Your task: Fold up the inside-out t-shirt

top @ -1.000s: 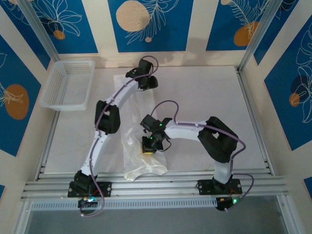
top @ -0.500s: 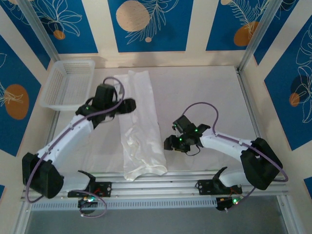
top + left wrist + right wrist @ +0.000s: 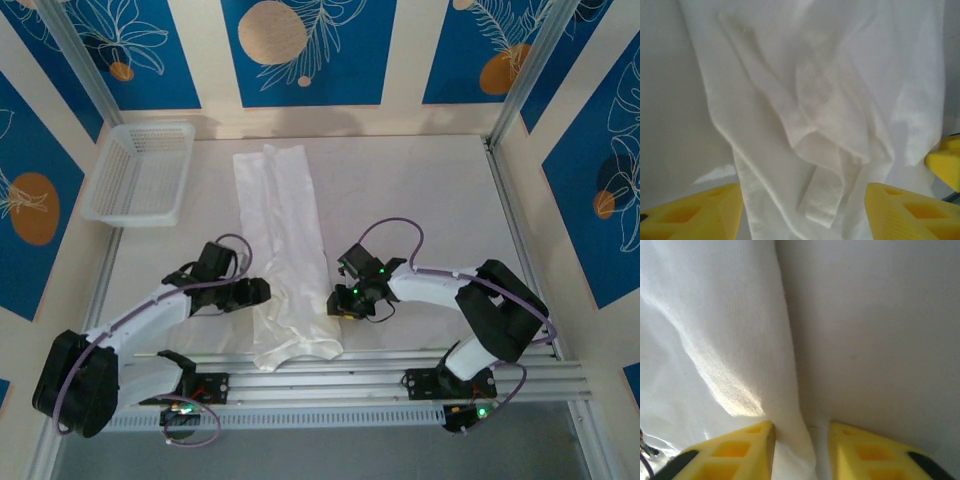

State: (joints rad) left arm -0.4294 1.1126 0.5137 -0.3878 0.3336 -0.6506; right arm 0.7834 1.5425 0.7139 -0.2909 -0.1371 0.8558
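Observation:
The inside-out t-shirt [image 3: 285, 230] lies as a long white strip from the back of the table to its front edge. My left gripper [image 3: 258, 292] is low at the strip's left edge, near the front. Its jaws stand wide apart, and in the left wrist view [image 3: 802, 195] wrinkled cloth [image 3: 830, 100] with a folded flap lies between and beyond the yellow fingers. My right gripper [image 3: 335, 303] is at the strip's right edge, opposite the left one. In the right wrist view [image 3: 800, 429] its fingers stand close together with a raised ridge of the shirt's edge [image 3: 730, 330] between them.
A white mesh basket [image 3: 140, 175] stands at the back left. The bare white table [image 3: 420, 200] stretches to the right of the shirt. One yellow finger of the right gripper [image 3: 945, 162] shows at the right rim of the left wrist view.
Both grippers let the shirt go, and it now lies flat as a strip. The left arm swung from the back to the front left. The right gripper returned to the right edge and is now closing.

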